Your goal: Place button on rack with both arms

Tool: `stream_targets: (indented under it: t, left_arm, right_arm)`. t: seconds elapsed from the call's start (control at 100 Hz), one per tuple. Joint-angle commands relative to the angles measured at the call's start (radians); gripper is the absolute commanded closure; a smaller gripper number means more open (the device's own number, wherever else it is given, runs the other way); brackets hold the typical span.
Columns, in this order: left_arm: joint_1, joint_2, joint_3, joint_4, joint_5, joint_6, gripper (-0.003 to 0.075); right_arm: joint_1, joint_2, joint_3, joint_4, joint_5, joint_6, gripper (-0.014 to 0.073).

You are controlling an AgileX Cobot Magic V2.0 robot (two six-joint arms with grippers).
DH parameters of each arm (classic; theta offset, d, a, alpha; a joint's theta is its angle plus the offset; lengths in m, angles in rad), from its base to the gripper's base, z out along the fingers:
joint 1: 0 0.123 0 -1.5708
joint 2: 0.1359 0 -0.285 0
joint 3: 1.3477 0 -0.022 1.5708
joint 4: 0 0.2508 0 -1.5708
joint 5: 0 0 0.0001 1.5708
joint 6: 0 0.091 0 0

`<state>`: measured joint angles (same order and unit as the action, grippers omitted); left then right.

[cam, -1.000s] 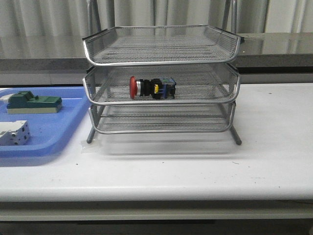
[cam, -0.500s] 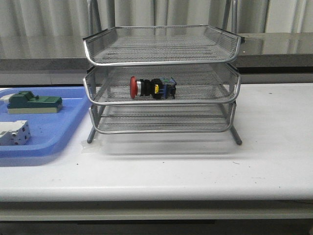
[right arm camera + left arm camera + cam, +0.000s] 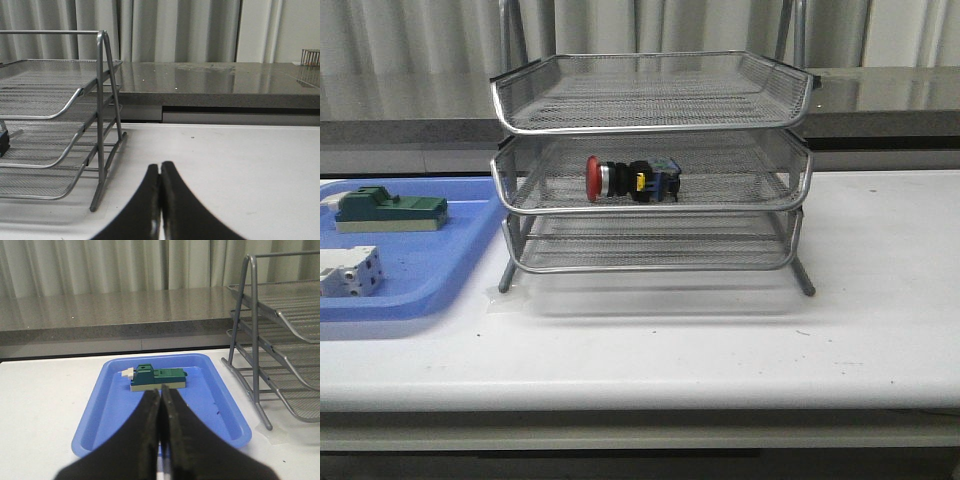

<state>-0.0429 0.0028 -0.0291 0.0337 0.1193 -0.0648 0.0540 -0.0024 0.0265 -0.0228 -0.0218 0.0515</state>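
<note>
left gripper [image 3: 161,440]: nearest in the left wrist view, fingers pressed together, nothing between them, over the table short of the blue tray.
right gripper [image 3: 160,200]: fingers closed flat on each other, empty, over bare table [image 3: 720,350] beside the rack's right side.
arms in front view: neither one visible, both clear of the rack.
blue tray [image 3: 470,215]: left of the rack, holds green-topped block [image 3: 388,209] and white terminal block [image 3: 348,271]; not task items.
rack [image 3: 650,125]: three wire-mesh tiers, standing square on the table.
button [image 3: 632,180]: lying on its side in the middle tier, red head pointing left, near the front rim, left of centre. Nothing touching it.
button in right wrist view: only a dark sliver at the frame edge, too little to mark.
stage (judgement): placement looks done; what is left is the retreat.
how to do it well (judgement): keep both grippers low and away from the rack legs and rod frame, no sweep across the front rim. A knock could slide the trays and roll the button.
far: grey counter and curtains, nothing relevant.
</note>
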Motion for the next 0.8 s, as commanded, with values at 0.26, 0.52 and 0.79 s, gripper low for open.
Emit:
stream_targets:
  t: [0.26,0.52,0.79]
  left_arm:
    - [0.000,-0.036,0.067,0.012,-0.149,-0.050,0.0741]
    - [0.000,-0.036,0.067,0.010,-0.167,-0.050,0.0741]
    - [0.000,-0.036,0.067,0.010,-0.167,-0.050,0.0741]
  right_arm:
    - [-0.007,0.010,0.001,-0.001,-0.090,0.001,0.0651]
    - [-0.007,0.010,0.001,-0.001,-0.090,0.001,0.0651]
    - [-0.007,0.010,0.001,-0.001,-0.090,0.001,0.0651]
